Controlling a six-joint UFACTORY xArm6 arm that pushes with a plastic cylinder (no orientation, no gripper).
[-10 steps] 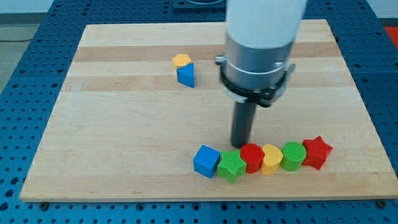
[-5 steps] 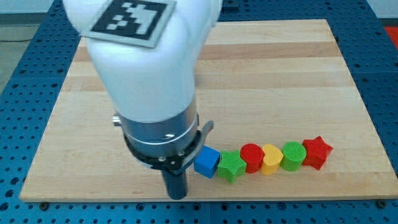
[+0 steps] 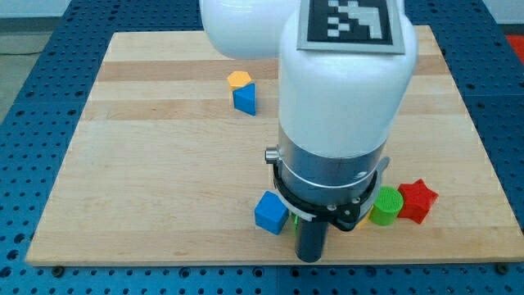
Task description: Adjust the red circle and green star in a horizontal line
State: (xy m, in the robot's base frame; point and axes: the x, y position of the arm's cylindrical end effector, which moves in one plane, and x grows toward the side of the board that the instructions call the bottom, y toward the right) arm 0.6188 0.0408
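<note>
a: where is my tip [image 3: 309, 259] now?

b: it is at the view's bottom edge of the wooden board [image 3: 147, 164], just right of the blue cube [image 3: 271, 212]. there is no gripper on this arm, only the rod, so it holds nothing.

a: and the red circle and the green star?

b: i cannot see them. the arm's wide body covers the place between the blue cube and the green round block [image 3: 386, 204]. only a thin green sliver shows beside the rod, and i cannot tell what it is. the red star [image 3: 417, 199] is touching the green round block on its right.

a: which step is this, in your opinion?

b: i think the tip is placed below the row to nudge one block up. the next push should be short and gentle, because neighbours are very close.

a: other blocks?

b: an orange block [image 3: 239, 79] and a blue block [image 3: 245, 99], touching, well apart at the top.
</note>
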